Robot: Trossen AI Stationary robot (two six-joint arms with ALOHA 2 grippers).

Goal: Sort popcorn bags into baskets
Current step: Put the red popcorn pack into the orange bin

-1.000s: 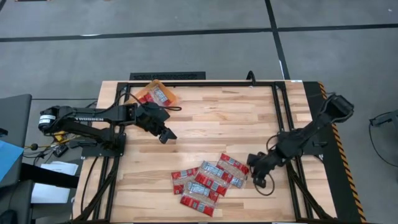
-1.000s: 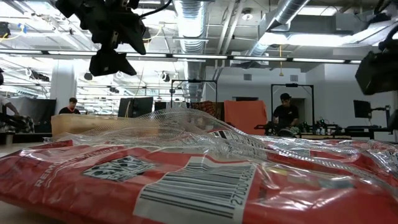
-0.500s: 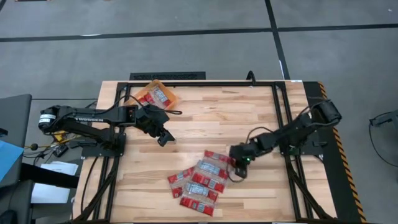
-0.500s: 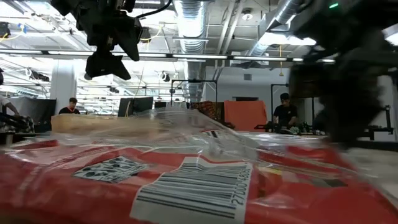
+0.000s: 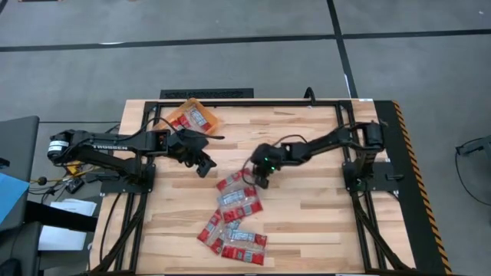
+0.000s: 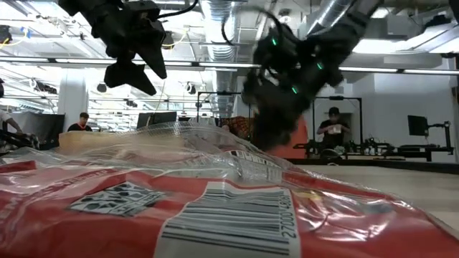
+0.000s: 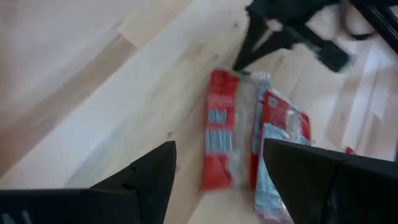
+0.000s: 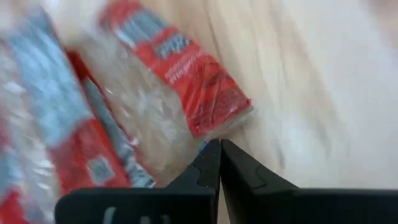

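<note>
Your popcorn bags [image 5: 232, 218] lie in a loose string down the middle of the table [image 5: 307, 215], the line running from the near-centre toward the front edge and slanting a little to the left arm's side; each packet overlaps its neighbour. One more packet already sits in the basket [image 5: 193, 116] at the far corner on the left arm's side, well apart from the string. The far end of the string is the end that matters: the right gripper [image 5: 261, 175] is down right at that topmost packet, its fingers shut on the clear edge of the wrapper in its own wrist view. So it is grasping rather than nudging, as far as you can judge. The left gripper [image 5: 202, 165] hangs above the wood between the basket and the string, fingers spread and empty. It is on the basket side of the packets, so a pick from the far end and a short carry back toward that corner looks the natural job for it.
</note>
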